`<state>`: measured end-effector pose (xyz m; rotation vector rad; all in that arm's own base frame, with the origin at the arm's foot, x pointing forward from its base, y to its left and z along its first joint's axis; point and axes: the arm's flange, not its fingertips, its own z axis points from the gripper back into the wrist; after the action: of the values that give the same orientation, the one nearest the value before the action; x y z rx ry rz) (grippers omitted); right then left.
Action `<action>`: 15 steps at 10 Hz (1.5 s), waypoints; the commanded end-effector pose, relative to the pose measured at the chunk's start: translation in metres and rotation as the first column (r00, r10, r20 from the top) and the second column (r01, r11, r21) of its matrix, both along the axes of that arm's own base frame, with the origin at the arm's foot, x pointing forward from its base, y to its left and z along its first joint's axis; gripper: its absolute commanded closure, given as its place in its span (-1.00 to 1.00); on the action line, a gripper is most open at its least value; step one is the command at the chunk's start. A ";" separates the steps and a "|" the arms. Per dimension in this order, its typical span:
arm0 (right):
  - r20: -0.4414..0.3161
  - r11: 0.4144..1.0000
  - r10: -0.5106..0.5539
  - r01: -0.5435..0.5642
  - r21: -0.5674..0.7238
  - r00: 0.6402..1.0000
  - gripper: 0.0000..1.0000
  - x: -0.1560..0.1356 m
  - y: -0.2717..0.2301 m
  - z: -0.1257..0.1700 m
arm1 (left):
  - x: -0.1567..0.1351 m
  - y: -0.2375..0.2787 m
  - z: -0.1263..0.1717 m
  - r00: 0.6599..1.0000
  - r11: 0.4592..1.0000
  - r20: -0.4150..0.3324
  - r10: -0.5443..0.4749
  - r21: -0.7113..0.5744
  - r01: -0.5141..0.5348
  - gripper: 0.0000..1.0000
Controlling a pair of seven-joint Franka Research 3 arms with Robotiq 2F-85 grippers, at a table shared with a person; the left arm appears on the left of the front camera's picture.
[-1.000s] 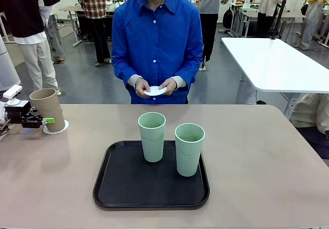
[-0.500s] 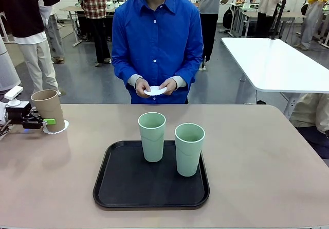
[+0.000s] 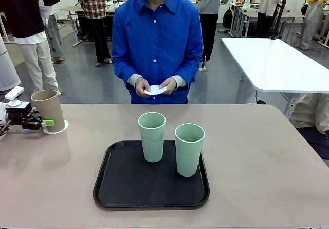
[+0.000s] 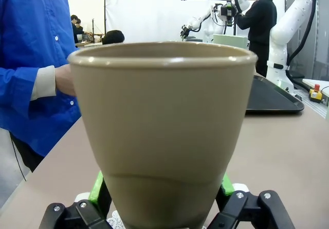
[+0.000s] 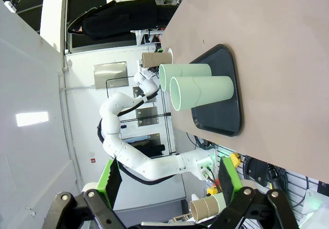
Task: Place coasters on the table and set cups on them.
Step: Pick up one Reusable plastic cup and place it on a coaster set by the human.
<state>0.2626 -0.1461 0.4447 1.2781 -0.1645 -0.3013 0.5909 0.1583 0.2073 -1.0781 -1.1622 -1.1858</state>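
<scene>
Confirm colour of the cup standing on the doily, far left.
Tan-beige cup, matte; shows best in the left wrist view.

Tan cup [image 3: 49, 108]; mint cups [image 3: 152, 136]; black tray [image 3: 128, 188].

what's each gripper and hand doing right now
Left gripper: around the tan cup, open, not gripping.
Right gripper: open, empty.
Person's hands: holding a coaster.

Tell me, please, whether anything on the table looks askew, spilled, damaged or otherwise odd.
Nothing stands out. The tan-beige tapered tumbler stands upright on its white lacy paper doily on the beige tabletop, and both pale mint green tumblers stand upright on the black rectangular tray, with no spill or damage visible.
</scene>
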 end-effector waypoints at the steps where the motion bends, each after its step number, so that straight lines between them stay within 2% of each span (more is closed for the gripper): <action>1: 0.012 1.000 -0.002 0.002 0.016 1.000 -1.00 0.000 0.001 0.001 | 0.005 0.001 0.000 1.000 1.000 -0.009 -0.014 0.024 0.014 -1.00; 8: 0.012 1.000 -0.002 0.002 0.016 1.000 -1.00 0.000 0.001 0.001 | 0.004 0.004 0.005 0.998 0.998 -0.007 -0.055 0.022 0.055 -1.00; 15: 0.012 1.000 -0.002 0.002 0.016 1.000 -1.00 0.000 0.001 0.001 | 0.005 0.016 0.012 0.999 0.998 -0.012 -0.050 0.029 0.050 -1.00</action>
<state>0.2626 -0.1461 0.4447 1.2781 -0.1645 -0.3013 0.5938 0.1688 0.2141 -1.0703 -1.1401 -1.2223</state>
